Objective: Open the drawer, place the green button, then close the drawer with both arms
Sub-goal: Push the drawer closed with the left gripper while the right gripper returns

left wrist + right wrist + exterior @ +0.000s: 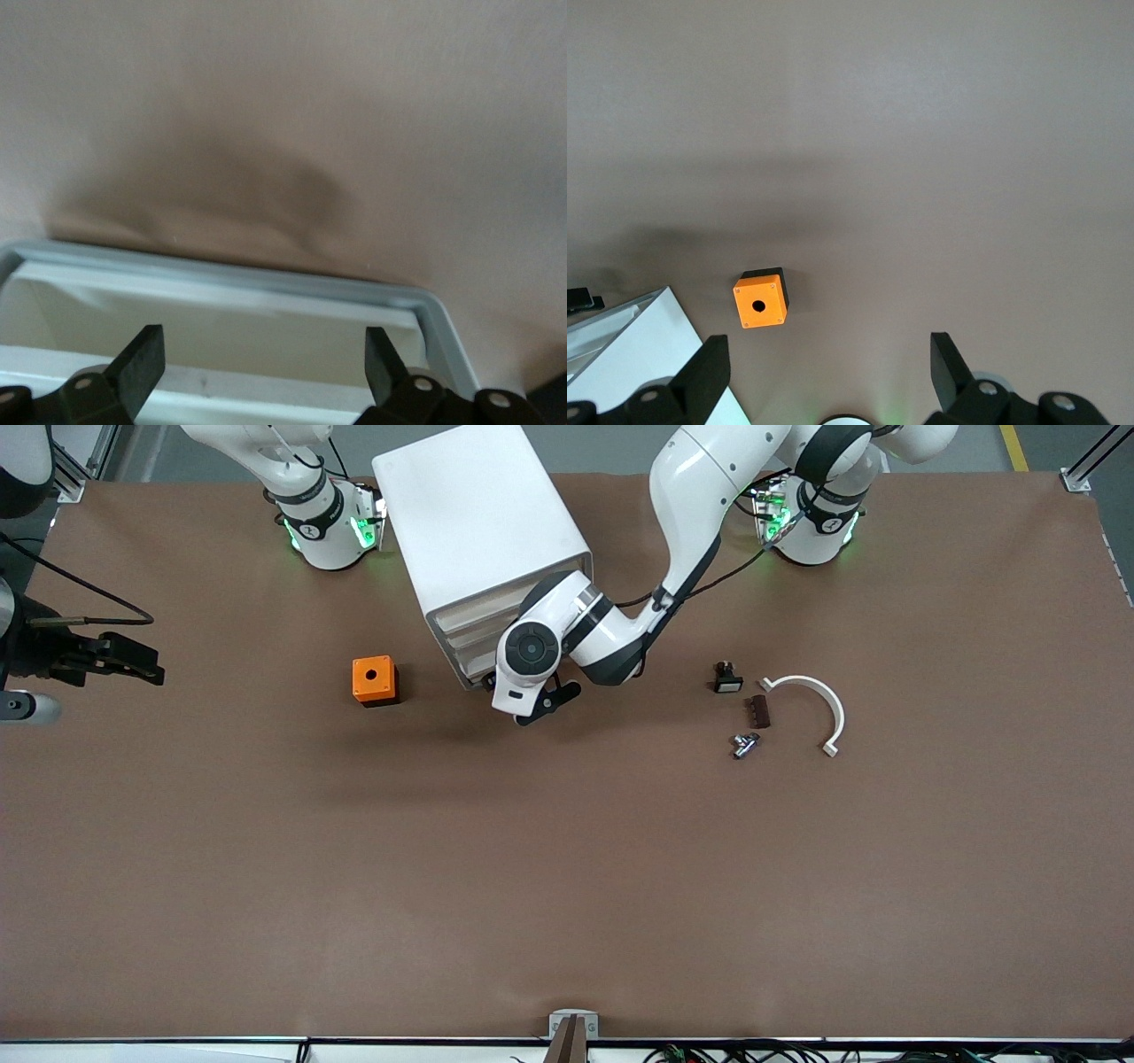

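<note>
The white cabinet (478, 514) stands between the two arm bases. Its lowest drawer (477, 668) has a cream front. My left gripper (493, 682) is low at that drawer's front, mostly hidden by its own hand. In the left wrist view the left gripper (266, 347) is open, its fingers standing either side of the drawer's pale rim (221, 276) with nothing between them. The tiny button (744, 744) lies on the table toward the left arm's end. My right gripper (149, 666) waits high up and open (828, 354), over the table near the orange box (759, 303).
The orange box with a hole (374, 680) sits beside the cabinet toward the right arm's end. Near the button lie a black part with a white face (727, 679), a small dark brown block (759, 710) and a white curved clip (811, 707).
</note>
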Available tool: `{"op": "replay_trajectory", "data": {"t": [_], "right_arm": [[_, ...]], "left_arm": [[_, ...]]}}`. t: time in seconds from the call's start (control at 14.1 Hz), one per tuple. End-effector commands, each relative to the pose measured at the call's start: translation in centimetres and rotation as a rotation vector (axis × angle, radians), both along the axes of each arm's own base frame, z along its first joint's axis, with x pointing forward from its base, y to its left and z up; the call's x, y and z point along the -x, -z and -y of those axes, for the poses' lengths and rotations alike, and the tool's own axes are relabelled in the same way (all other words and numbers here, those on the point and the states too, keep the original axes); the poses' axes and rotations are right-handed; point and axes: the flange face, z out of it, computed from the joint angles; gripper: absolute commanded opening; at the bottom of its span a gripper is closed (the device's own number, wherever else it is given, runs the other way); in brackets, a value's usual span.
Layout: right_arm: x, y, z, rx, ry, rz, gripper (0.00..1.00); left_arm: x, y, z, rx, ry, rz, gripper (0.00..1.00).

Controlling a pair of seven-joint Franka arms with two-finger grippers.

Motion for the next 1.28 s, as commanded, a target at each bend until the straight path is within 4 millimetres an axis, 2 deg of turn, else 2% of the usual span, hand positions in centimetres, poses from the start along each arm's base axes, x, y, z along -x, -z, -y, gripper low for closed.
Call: {"op": "replay_trajectory", "data": {"t": [0.0, 0.35, 0.78, 0.99, 1.14, 1.21], "right_arm": [[0.6, -0.5, 0.0, -0.012, 0.004, 0.001, 1.0], [1.7, -0.9, 0.0, -0.01, 0.004, 0.035, 1.0], [3.1, -1.0, 0.3, -0.009, 0.009, 0.06, 1.0], [4.5, -0.9, 0.2, -0.007, 0.007, 0.107, 1.0], [4.8, -0.9, 0.1, -0.009, 0.009, 0.113, 1.0], [4.8, -1.0, 0.1, -0.01, 0.009, 0.116, 1.0]], "left_arm": [[0.6, 0.5, 0.0, 0.029, -0.026, -0.056, 0.99], [0.7, 0.5, 0.0, 0.06, -0.071, -0.111, 0.99], [-0.9, -0.9, -0.7, 0.065, -0.094, -0.083, 1.0], [-4.1, -3.6, -2.6, 0.099, -0.127, -0.049, 1.0], [-6.8, -6.5, -4.6, 0.112, -0.169, -0.008, 1.0], [-8.2, -8.6, -6.0, 0.107, -0.172, 0.033, 1.0]]}}
